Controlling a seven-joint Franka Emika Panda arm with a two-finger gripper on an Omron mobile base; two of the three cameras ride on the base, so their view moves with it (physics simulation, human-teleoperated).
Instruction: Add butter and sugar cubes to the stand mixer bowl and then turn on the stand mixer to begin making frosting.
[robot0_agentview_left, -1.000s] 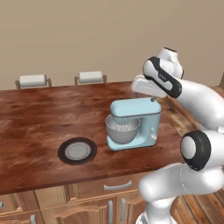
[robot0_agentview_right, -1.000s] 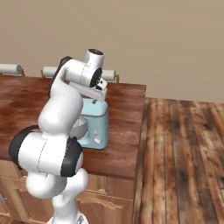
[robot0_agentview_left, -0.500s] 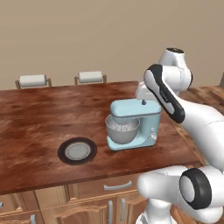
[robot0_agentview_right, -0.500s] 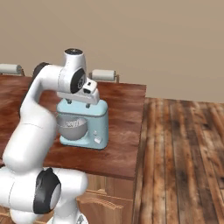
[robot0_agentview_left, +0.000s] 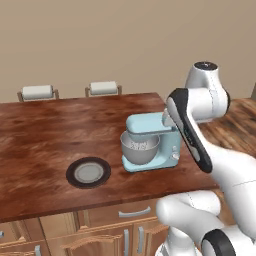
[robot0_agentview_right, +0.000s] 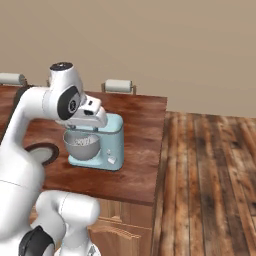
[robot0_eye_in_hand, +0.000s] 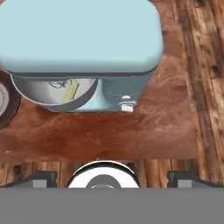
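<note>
Butter (robot0_eye_in_hand: 70, 91) lies inside the stand mixer bowl (robot0_eye_in_hand: 43, 92), a pale yellow stick leaning against the grey wall under the wire whisk (robot0_eye_in_hand: 59, 83). You can see the bowl seated on the light blue stand mixer (robot0_agentview_left: 152, 142), beneath its lowered head, near the right end of the wooden worktop (robot0_agentview_left: 45, 130). Your hand (robot0_eye_in_hand: 111, 177) hovers above the mixer with its fingers (robot0_eye_in_hand: 41, 178) spread wide and nothing between them. Looking down from it, you find a small white knob (robot0_eye_in_hand: 127, 105) on the mixer's column. A dark round plate (robot0_agentview_left: 88, 172) rests on the worktop just left of the mixer, apart from it. Sugar cubes are not in the bowl. Three chairs (robot0_agentview_left: 102, 89) stand at the far edge.
</note>
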